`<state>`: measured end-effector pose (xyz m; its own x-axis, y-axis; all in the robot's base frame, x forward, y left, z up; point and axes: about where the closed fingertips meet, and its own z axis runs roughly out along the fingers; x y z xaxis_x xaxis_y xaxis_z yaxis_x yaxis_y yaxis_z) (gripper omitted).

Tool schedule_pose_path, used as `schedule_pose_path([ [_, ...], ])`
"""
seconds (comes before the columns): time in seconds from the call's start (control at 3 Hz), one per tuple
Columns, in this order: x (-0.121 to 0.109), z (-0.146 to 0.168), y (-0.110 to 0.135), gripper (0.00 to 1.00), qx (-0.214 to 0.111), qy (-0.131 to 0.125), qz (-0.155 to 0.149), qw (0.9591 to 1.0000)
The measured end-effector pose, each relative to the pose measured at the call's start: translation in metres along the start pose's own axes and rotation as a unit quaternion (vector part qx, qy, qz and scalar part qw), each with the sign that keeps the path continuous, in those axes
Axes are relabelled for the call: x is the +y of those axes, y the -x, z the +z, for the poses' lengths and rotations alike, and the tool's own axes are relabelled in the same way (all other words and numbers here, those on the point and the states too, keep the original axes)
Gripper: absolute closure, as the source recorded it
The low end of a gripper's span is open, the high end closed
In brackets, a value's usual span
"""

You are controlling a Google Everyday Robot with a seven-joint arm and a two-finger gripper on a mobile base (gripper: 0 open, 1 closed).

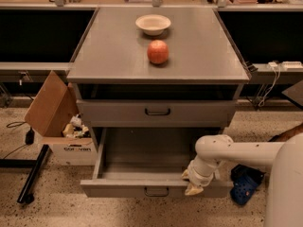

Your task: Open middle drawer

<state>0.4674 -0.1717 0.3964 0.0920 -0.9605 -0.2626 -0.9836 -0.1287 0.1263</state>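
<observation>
The middle drawer (142, 187) is a wide shallow gray drawer with a small black bar handle (156, 191). It stands pulled well out below the closed upper drawer (118, 112), and its inside looks empty. My gripper (193, 186) is at the drawer's front edge, to the right of the handle, on the end of my white arm (236, 151), which comes in from the right. The lowest drawer is hidden under the open one.
An apple (157, 52) and a white bowl (153, 24) sit on the cabinet top (104, 56). An open cardboard box (57, 122) stands on the floor at the left, with a black stand leg (33, 176) beside it. A blue object (244, 186) lies on the floor at the right.
</observation>
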Motion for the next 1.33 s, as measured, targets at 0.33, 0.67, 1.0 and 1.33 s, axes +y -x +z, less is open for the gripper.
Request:
schedule_pose_path([
  [0.33,0.012,0.0,0.001,0.96,-0.001,-0.006,0.003,1.0],
  [0.67,0.012,0.0,0.002,1.0,-0.001,-0.006,0.003,1.0],
  [1.0,0.024,0.003,0.002,1.0,-0.011,-0.009,0.008,0.9999],
  [1.33,0.024,0.003,0.002,1.0,-0.011,-0.009,0.008,0.9999],
])
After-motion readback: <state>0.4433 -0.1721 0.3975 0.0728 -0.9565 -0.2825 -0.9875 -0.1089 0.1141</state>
